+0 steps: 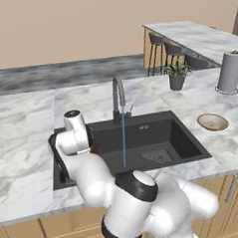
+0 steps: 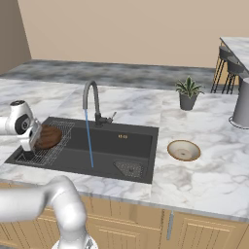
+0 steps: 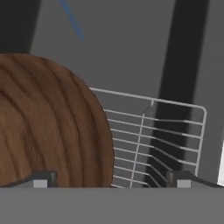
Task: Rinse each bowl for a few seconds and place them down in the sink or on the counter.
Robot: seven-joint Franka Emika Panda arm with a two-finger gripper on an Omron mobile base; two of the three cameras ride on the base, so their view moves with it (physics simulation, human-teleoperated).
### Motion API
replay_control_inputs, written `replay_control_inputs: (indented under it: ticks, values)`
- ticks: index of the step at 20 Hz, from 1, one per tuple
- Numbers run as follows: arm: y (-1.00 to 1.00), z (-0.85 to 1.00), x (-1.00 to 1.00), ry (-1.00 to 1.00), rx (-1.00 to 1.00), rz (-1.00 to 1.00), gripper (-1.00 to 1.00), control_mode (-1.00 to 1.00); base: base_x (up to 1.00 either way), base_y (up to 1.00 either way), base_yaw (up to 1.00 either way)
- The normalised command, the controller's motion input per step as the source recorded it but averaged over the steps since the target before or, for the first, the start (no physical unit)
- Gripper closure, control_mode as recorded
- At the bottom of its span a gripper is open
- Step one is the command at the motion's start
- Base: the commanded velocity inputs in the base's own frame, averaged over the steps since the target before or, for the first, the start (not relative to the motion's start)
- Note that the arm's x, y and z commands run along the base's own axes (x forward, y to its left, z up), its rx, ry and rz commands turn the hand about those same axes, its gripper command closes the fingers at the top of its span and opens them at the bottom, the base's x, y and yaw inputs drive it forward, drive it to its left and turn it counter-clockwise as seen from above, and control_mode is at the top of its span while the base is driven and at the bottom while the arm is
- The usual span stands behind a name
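The dark brown wood-grained bowl (image 2: 49, 136) rests on the wire rack (image 2: 57, 148) at the left end of the black sink (image 2: 131, 146). My gripper (image 2: 35, 144) hovers right beside it. In the hand view the brown bowl (image 3: 48, 122) sits at the left, its edge reaching between my open fingers (image 3: 41, 179), and my gripper (image 3: 111, 180) holds nothing. The smaller tan bowl (image 2: 184, 150) stands upright on the marble counter (image 2: 204, 180) right of the sink, also seen as the tan bowl (image 1: 212, 121). A blue stream of water (image 2: 89, 141) runs from the grey arched tap (image 2: 91, 99).
A mesh drain strainer (image 2: 129, 168) lies at the sink's front right. A small potted plant (image 2: 187, 95) and a grey paper-towel roll (image 1: 229, 72) stand on the counter behind the tan bowl. A raised bar top with stools (image 1: 174, 50) is at the far right.
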Motion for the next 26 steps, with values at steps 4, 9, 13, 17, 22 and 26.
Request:
replay_control_inputs:
  ticks: [4, 9, 13, 17, 22, 26]
  values:
    - [-0.06, 0.66, -0.08, -0.05, 0.00, -0.04, -1.00, -1.00, 0.00, 0.00, 0.00]
    - [-0.21, 0.78, -0.04, 0.00, 0.00, -0.04, -1.00, -1.00, 0.00, 0.00, 0.00]
    - [-0.54, 0.75, -0.14, 0.01, 0.06, 0.00, -1.00, -1.00, 0.00, 0.00, 0.00]
    - [-0.58, 0.70, -0.32, 0.00, 0.04, 0.00, -1.00, -1.00, 0.00, 0.00, 0.00]
    - [-0.56, 0.57, -0.47, 0.00, 0.04, 0.00, -1.00, -1.00, 0.00, 0.00, 0.00]
    - [-0.53, 0.51, -0.58, 0.00, 0.02, 0.00, -1.00, -1.00, 0.00, 0.00, 0.00]
